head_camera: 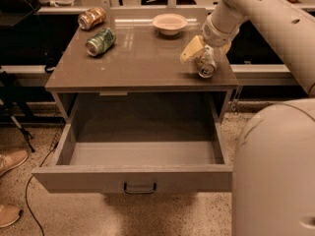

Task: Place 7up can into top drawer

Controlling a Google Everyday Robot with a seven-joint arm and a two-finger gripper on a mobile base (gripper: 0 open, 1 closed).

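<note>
The 7up can (206, 67) lies on its side at the front right of the cabinet top (142, 58), its silver end facing the front. My gripper (201, 57) is right over the can's far end, open, with one cream finger (190, 48) showing to the can's left and the other hidden behind the wrist. The can rests on the top and is not lifted. The top drawer (133, 177) is pulled fully out below, with nothing in it, and has a dark bail handle (140, 188) at the centre of its front.
A darker green can (100, 41) and an orange-brown can (92, 18) lie at the back left of the top. A white bowl (169, 23) stands at the back middle. My own body (275, 171) fills the lower right. A person's shoes (11, 161) are at the left.
</note>
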